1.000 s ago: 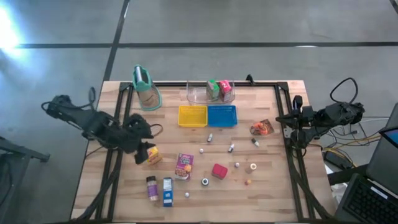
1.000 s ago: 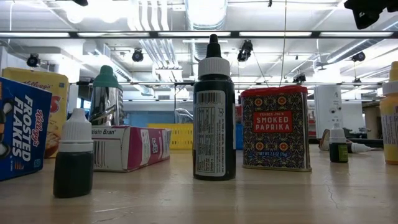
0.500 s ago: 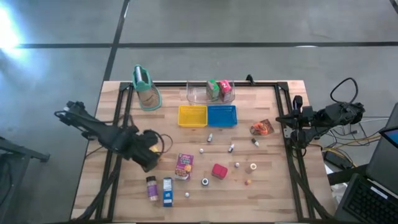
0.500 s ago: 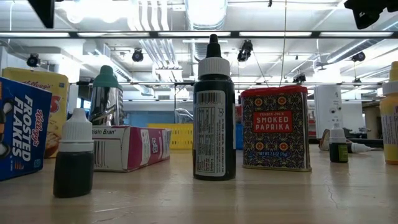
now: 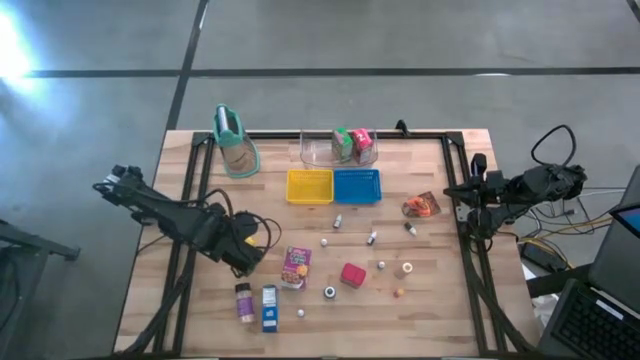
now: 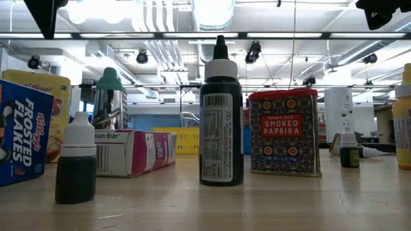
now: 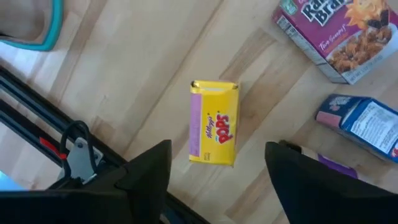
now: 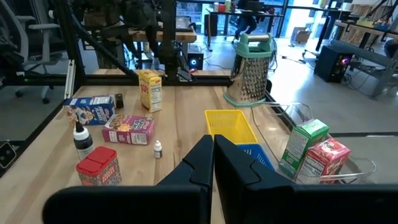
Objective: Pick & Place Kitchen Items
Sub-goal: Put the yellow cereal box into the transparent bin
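Note:
A yellow Pops carton [image 7: 214, 121] stands upright on its base on the wood table at the left; it also shows in the right wrist view [image 8: 150, 90]. My left gripper [image 7: 217, 177] hangs above the carton, pointing down and open, one finger on each side and clear of it. From overhead the gripper [image 5: 248, 252] covers the carton. My right gripper [image 8: 212, 155] waits shut at the table's right edge [image 5: 468, 195]. A pink Raisin Bran carton [image 5: 296, 267], a blue carton [image 5: 269, 308], a red tin [image 5: 352, 274] and an orange pouch [image 5: 421, 205] lie on the table.
A yellow tray [image 5: 309, 186] and a blue tray [image 5: 357, 186] sit mid-table. Behind them a clear bin [image 5: 315, 152] holds a green and a red carton. A teal-topped grater [image 5: 233, 140] stands far left. Small bottles [image 5: 338, 221] are scattered near the middle.
My left gripper has gone toward the table's near edge and a little right, sinking and tipping to point down over the yellow carton. In the low view it has come into sight at the top left.

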